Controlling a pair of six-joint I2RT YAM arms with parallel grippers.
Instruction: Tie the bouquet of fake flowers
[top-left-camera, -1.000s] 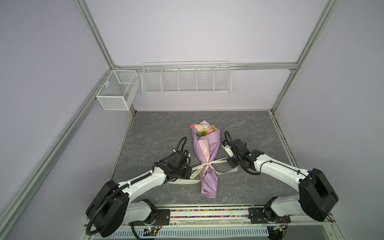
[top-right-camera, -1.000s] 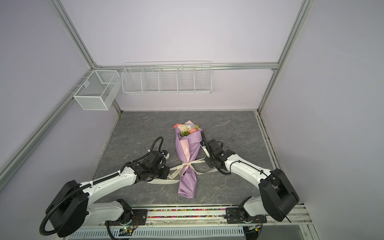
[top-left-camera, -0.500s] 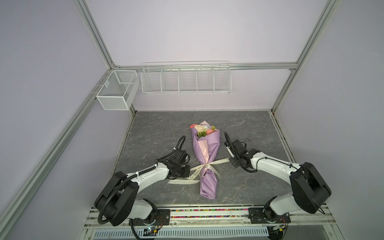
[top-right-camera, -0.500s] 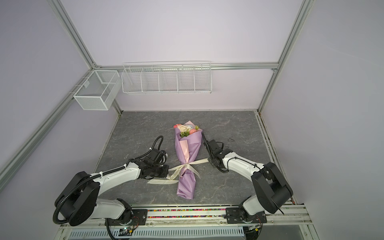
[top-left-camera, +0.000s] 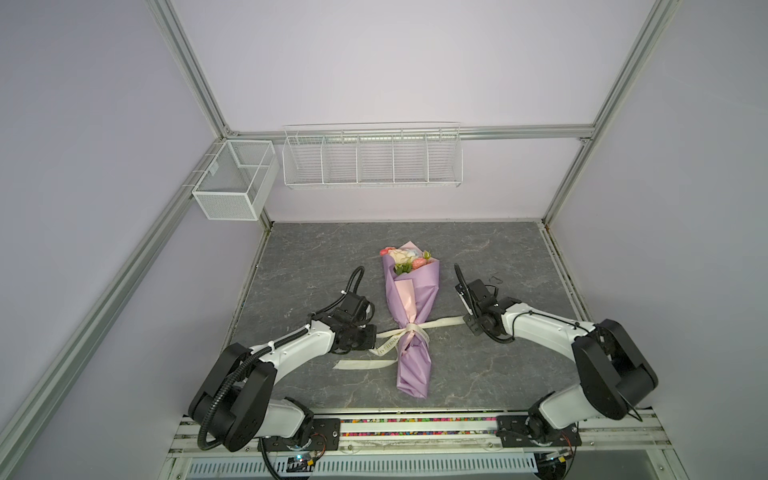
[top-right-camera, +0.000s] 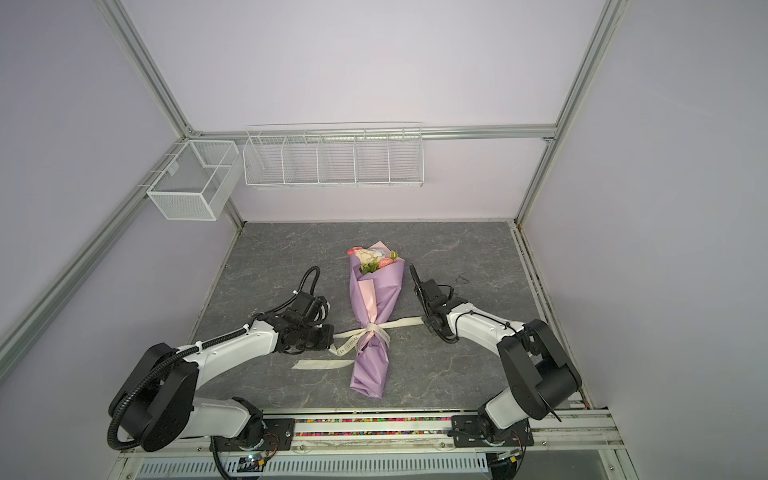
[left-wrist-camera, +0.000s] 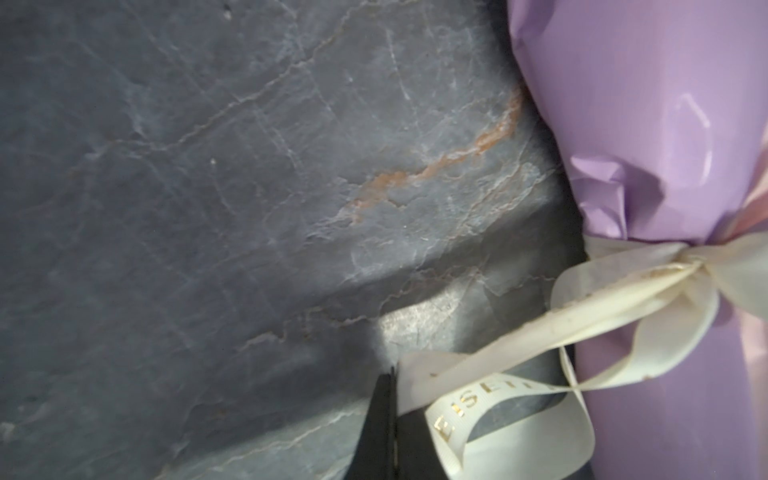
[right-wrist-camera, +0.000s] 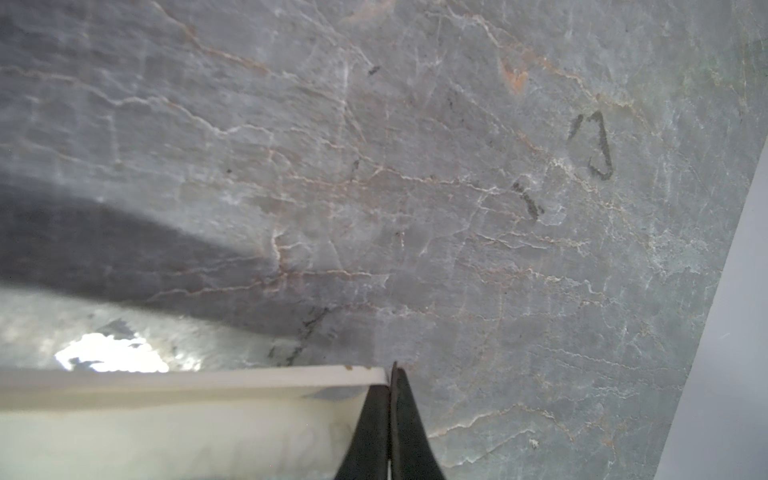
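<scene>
The left gripper (left-wrist-camera: 392, 415), jaws pressed together, is pinching the cream ribbon (left-wrist-camera: 582, 316) at its very tips, at what looks like a folded bend in a strand, seen close in the left wrist view. The right gripper (right-wrist-camera: 390, 399), jaws also pressed together, is pinching the ribbon's other end in the right wrist view. In both top views the two grippers are sitting low over the grey table (top-left-camera: 311, 257), one on each side, with the ribbon running nearly straight from each to a knot (top-left-camera: 409, 330) between them. The knot is cinching the narrow waist of the lilac paper (top-left-camera: 411, 299). The bouquet (top-left-camera: 405, 259) is lying wrapped in that paper in the middle of the table, blooms pointing at the back wall. A loose tail (top-left-camera: 361, 365) is resting flat on the table beside the paper's lower end. The step in hand looks like tightening the knot by drawing the ends apart. The next move probably calls for an even, outward pull from both sides, so the knot is closing firmly without dragging the bouquet sideways or slipping the ribbon out of the tips.
</scene>
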